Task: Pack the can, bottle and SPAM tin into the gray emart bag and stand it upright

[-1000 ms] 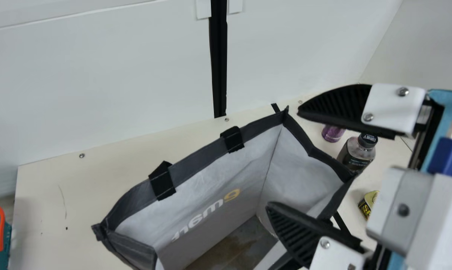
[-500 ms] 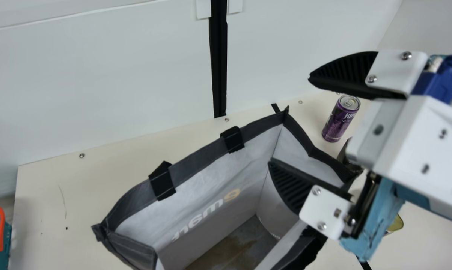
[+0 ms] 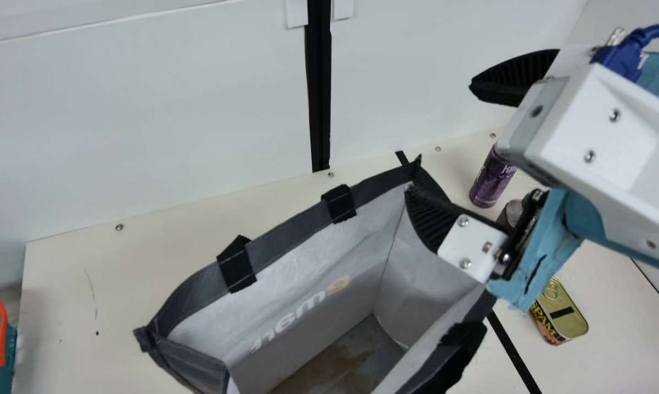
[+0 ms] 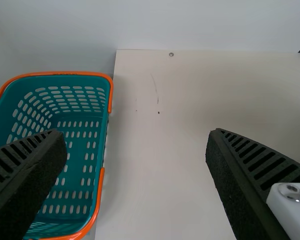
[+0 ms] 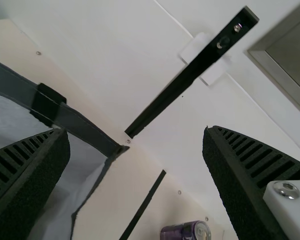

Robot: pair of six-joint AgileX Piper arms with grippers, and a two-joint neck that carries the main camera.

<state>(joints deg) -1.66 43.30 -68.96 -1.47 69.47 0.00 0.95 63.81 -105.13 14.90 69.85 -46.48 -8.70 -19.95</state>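
Note:
My right gripper (image 3: pixel 443 148) is open above the right end of the gray bag (image 3: pixel 285 251), its lower finger over the bag's mouth. The bag stands open and upright. Right of it are the purple can (image 3: pixel 489 183), upright, the bottle (image 3: pixel 510 214), mostly hidden behind the gripper, and the SPAM tin (image 3: pixel 559 314). In the right wrist view, the right gripper (image 5: pixel 136 132) has nothing between its fingers, with the bag (image 5: pixel 65 150) and the can (image 5: pixel 182 231) below. My left gripper (image 4: pixel 135 135) stands open over bare table in the left wrist view.
A teal basket (image 4: pixel 101 165) with an orange rim is beside the table's left edge. The white wall with a black vertical strip (image 3: pixel 319 98) rises behind the table (image 3: pixel 67 290). Open table surface lies left of the bag.
My right gripper has swung toward the back wall, tilting as it went. This uncovered the SPAM tin and more of the can. The bag's right rim shifted slightly.

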